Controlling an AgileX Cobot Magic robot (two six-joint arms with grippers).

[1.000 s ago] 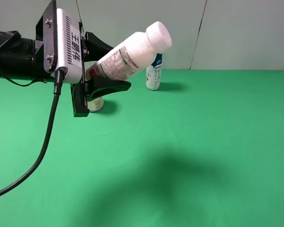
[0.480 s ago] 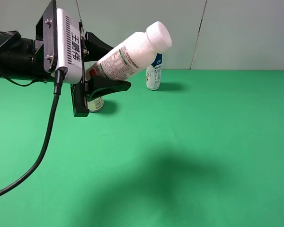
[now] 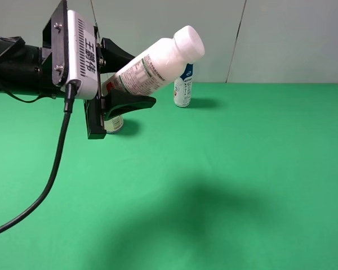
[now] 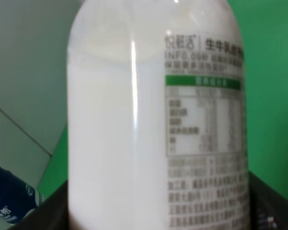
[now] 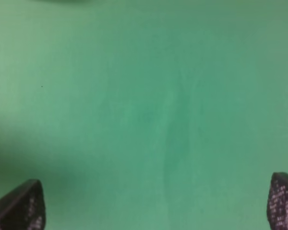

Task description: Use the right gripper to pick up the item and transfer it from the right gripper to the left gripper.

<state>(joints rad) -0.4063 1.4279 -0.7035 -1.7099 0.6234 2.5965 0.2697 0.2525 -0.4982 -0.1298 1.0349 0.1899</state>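
Observation:
A white milk bottle (image 3: 158,64) with a white cap and a printed label is held tilted, cap up to the right, high above the green table. My left gripper (image 3: 127,84) is shut on its lower body. The bottle fills the left wrist view (image 4: 153,124), with the black fingers (image 4: 271,208) at its base. My right gripper (image 5: 156,201) is open and empty above bare green cloth; only its two fingertips (image 5: 19,206) show. The right arm is out of the exterior high view.
A small white and blue bottle (image 3: 183,85) stands at the back of the table near the wall; it also shows in the left wrist view (image 4: 9,201). Another container (image 3: 114,122) stands half hidden behind my left gripper. The green table (image 3: 242,169) stretches to the right.

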